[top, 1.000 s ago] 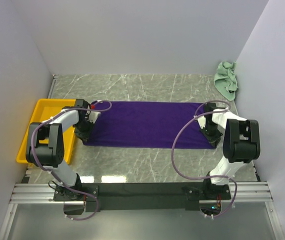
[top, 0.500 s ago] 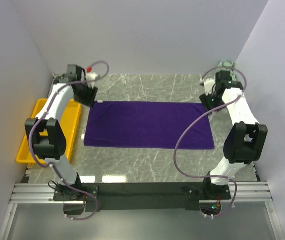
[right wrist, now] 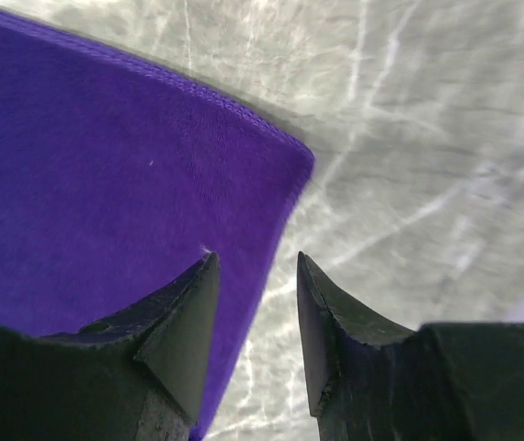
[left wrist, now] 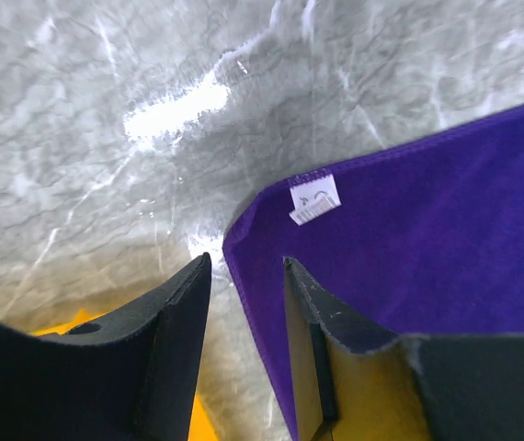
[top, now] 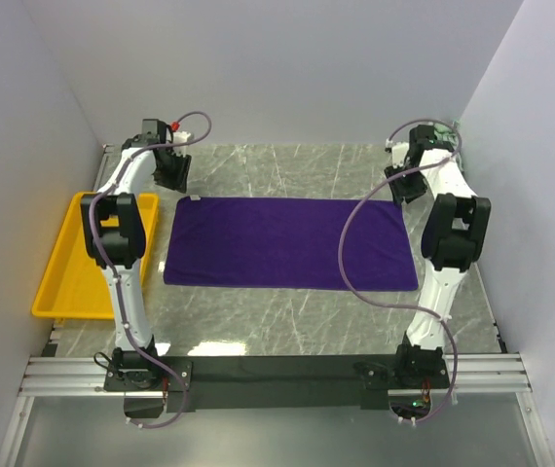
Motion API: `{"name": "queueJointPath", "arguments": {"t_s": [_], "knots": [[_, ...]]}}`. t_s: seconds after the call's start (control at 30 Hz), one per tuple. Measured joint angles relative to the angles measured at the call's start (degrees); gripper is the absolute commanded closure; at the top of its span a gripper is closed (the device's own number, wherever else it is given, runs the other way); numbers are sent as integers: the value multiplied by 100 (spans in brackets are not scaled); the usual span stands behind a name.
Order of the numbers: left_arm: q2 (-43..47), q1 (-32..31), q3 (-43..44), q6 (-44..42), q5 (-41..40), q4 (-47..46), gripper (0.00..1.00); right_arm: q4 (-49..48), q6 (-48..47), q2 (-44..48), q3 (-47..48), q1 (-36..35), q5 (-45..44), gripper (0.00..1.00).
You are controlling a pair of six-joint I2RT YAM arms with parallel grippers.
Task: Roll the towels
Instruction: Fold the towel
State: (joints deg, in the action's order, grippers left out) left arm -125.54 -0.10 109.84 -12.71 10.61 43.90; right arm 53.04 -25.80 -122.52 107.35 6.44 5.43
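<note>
Purple towel (top: 290, 243): lies flat and fully unrolled on marble counter (top: 287, 170), long edges running left-right.
Left gripper (top: 172, 173): hovers over towel's far-left corner, by the white label (left wrist: 314, 199); jaws apart, nothing between.
Right gripper (top: 401, 185): hovers over towel's far-right corner; jaws apart, empty.
Yellow tray (top: 68, 282): sits near towel's left short edge.
Mint towel (top: 449, 125): shows only as 1 sliver beyond purple towel's far-right corner, behind right arm.
</note>
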Motion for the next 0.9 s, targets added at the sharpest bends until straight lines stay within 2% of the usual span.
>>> {"name": "queueJointPath", "arguments": {"t_s": [0.2, 0.6, 0.7, 0.73, 0.9], "knots": [[-269, 0, 55, 44, -17, -120, 55, -44, 85, -549, 251, -2, -37, 54], [-463, 0, 166, 111, -17, -254, 53, -452, 111, -1010, 501, -4, -361, 56], [-612, 0, 348, 208, 2, -247, 53, -525, 101, -1115, 520, -7, -391, 67], [-667, 0, 411, 232, 9, -249, 53, -538, 87, -1156, 538, -7, -391, 74], [-837, 0, 529, 251, 59, -166, 55, -568, 48, -1287, 734, -13, -389, 96]]}}
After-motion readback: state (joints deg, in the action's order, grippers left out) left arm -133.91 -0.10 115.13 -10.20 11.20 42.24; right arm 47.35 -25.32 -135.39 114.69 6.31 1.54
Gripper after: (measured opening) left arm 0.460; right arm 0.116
